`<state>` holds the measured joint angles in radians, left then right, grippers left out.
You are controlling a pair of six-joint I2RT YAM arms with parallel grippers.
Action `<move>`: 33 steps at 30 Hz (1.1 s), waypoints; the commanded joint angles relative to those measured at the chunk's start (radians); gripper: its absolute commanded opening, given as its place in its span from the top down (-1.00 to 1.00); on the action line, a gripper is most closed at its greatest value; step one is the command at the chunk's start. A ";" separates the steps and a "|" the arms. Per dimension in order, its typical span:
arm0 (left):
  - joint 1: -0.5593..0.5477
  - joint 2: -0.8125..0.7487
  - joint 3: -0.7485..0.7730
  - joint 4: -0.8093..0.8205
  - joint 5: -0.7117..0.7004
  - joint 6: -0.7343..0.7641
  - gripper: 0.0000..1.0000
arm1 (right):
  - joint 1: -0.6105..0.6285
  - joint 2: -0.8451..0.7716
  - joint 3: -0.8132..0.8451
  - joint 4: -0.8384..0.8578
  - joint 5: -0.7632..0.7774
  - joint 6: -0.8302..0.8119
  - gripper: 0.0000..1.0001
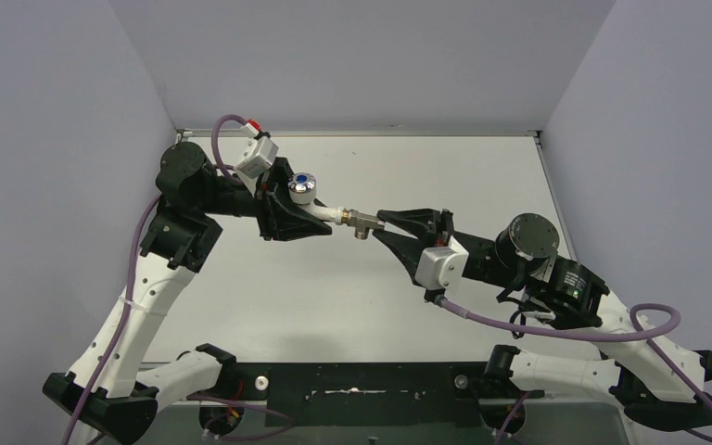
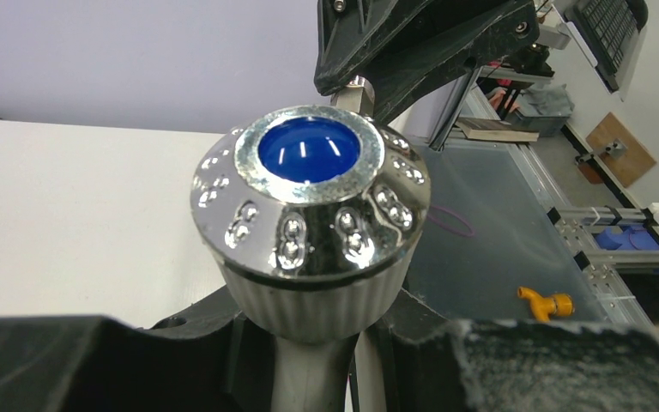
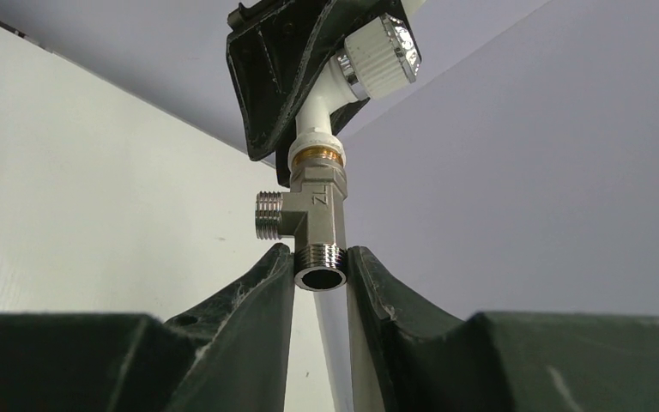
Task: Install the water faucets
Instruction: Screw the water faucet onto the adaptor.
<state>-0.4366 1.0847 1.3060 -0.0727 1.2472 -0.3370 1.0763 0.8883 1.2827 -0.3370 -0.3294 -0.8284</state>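
Observation:
The water faucet hangs above the table between both arms. Its chrome knob (image 1: pixel 303 185) with a blue dot (image 2: pixel 309 148) tops a white tap body (image 1: pixel 326 211). My left gripper (image 2: pixel 326 360) is shut on the white stem under the knob. The tap's white outlet (image 3: pixel 317 112) meets a grey metal tee fitting (image 3: pixel 317 215) at a brass ring. My right gripper (image 3: pixel 320 270) is shut on the fitting's open threaded end, one finger on each side. A side thread sticks out to the front. In the top view the right gripper (image 1: pixel 380 225) touches the fitting (image 1: pixel 362 222).
A white table (image 1: pixel 426 306) lies below, with grey walls at the back and sides. A black strip (image 1: pixel 371 380) runs along the near edge between the arm bases. Purple cables (image 1: pixel 556 329) loop by the right arm. A small yellow object (image 2: pixel 547 303) lies beyond the table.

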 commanded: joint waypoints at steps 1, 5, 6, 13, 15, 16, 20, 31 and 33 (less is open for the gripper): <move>-0.002 -0.013 0.016 0.058 0.019 -0.005 1.00 | 0.007 0.019 0.016 0.088 0.040 0.114 0.79; -0.002 -0.012 0.017 0.059 0.027 0.001 1.00 | -0.001 0.018 0.004 0.112 0.051 0.221 0.97; -0.002 -0.015 0.011 0.058 0.028 0.013 1.00 | -0.029 0.021 -0.005 0.135 0.044 0.320 1.00; -0.002 -0.011 0.007 0.059 0.028 0.030 1.00 | -0.106 0.000 -0.079 0.248 -0.018 0.539 1.00; -0.002 -0.012 0.004 0.059 0.027 0.032 1.00 | -0.115 -0.003 -0.085 0.253 -0.026 0.586 1.00; -0.002 -0.014 0.004 0.058 0.025 0.032 1.00 | -0.119 -0.004 -0.087 0.254 -0.032 0.608 1.00; -0.002 -0.011 0.007 0.058 0.033 0.032 1.00 | -0.129 -0.004 -0.097 0.265 -0.049 0.708 1.00; -0.002 -0.010 0.007 0.095 0.043 0.038 1.00 | -0.146 -0.015 -0.159 0.378 -0.024 1.064 1.00; -0.002 -0.009 0.009 0.098 0.043 0.041 1.00 | -0.147 -0.023 -0.200 0.441 -0.004 1.163 1.00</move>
<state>-0.4282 1.0904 1.2980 -0.0608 1.2545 -0.3103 0.9352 0.8616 1.1400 -0.0639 -0.3882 0.1020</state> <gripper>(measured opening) 0.265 0.258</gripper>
